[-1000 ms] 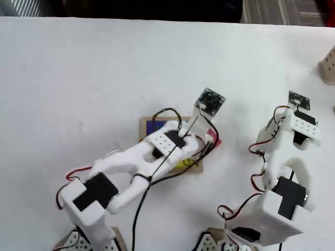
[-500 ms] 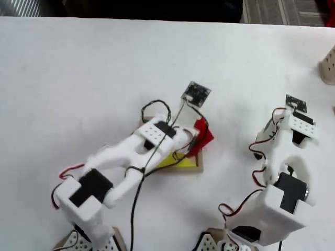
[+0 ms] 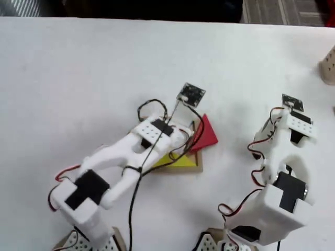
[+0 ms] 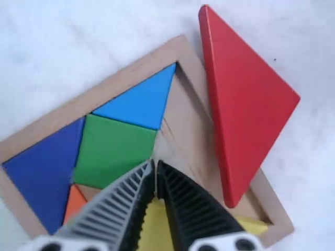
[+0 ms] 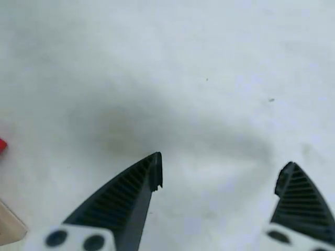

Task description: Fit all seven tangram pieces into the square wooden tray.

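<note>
One piece unseated | your left gripper (image 4: 155, 172) pinched closed, empty, over the tray (image 4: 120, 83) floor | red triangle (image 4: 241, 99) lies across the tray rim, partly on the table (image 4: 63, 31) | your right gripper (image 5: 220, 175) spread wide over the table | risk: pushing the propped triangle may slide it off or shift the tray.

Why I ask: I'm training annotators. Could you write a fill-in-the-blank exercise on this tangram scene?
The triangle lying across the rim of the tray is ____. The square piece in the tray is ____. The left gripper, above the tray, is ____. The right gripper, above the table, is ____.
Missing words: red, green, shut, open.
</note>
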Controlling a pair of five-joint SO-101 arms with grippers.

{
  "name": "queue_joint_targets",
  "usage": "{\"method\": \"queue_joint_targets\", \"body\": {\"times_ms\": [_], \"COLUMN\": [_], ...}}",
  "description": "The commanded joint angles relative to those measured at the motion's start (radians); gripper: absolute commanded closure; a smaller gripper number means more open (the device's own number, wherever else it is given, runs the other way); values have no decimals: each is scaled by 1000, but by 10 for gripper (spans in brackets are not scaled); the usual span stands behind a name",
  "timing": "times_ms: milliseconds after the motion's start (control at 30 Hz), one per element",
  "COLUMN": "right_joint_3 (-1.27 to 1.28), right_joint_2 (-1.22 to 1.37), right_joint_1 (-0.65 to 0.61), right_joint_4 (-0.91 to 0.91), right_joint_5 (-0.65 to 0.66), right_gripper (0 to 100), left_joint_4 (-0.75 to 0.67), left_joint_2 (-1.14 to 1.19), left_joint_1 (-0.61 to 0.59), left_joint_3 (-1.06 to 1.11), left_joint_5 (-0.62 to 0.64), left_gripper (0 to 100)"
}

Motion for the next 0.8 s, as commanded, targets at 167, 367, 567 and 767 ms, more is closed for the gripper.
{"method": "queue_joint_targets", "body": {"times_ms": [167, 367, 567, 767], "right_joint_3": [-17, -17, -15, -46], "right_joint_2": [-2, 1, 1, -8], "right_joint_1": [-25, -25, -79, -262], "right_joint_4": [-10, -10, -10, 12], "right_joint_5": [14, 14, 9, 5], "right_gripper": [665, 665, 665, 665], "left_joint_4": [9, 17, 18, 11], "left_joint_2": [-286, -328, -331, -404], "left_joint_1": [-12, -18, -19, -93], "left_joint_3": [68, 83, 109, 164], "left_joint_5": [-2, -3, -3, -3], "left_gripper": [958, 958, 958, 958]}}
